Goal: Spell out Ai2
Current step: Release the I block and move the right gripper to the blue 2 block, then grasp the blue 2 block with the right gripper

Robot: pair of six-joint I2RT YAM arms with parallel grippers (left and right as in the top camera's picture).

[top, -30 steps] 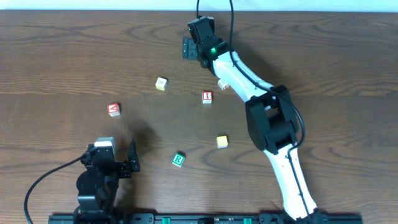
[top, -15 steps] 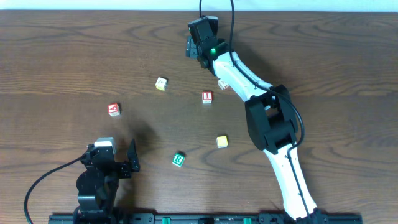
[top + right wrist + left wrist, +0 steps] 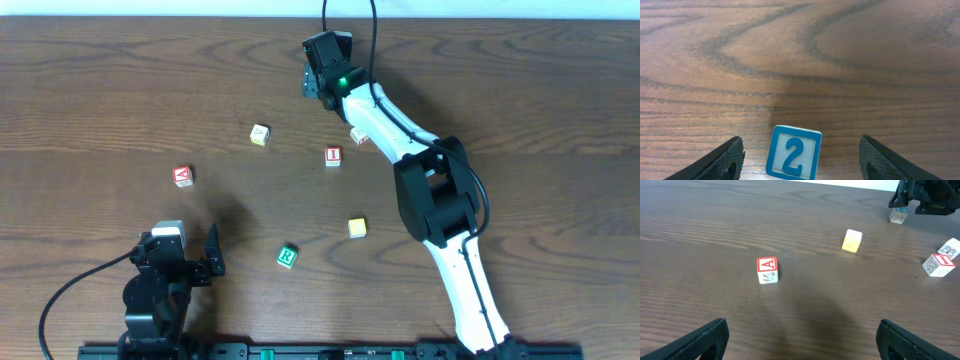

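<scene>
The blue "2" block (image 3: 792,157) sits on the table between the fingers of my right gripper (image 3: 801,150), which is open and not touching it. In the overhead view this gripper (image 3: 313,80) is at the far middle of the table and hides the block. The red "A" block (image 3: 182,175) lies at the left and also shows in the left wrist view (image 3: 767,270). The red "I" block (image 3: 333,156) lies near the middle. My left gripper (image 3: 802,342) is open and empty, raised above the table at the near left (image 3: 188,255).
A yellow-white block (image 3: 260,134) lies left of the "I" block. A white block (image 3: 358,135) lies beside the right arm. A yellow block (image 3: 357,228) and a green "R" block (image 3: 287,257) lie nearer the front.
My right gripper has shifted slightly to the right and nearer the front at the table's far side. The left arm and the loose blocks have not moved.
</scene>
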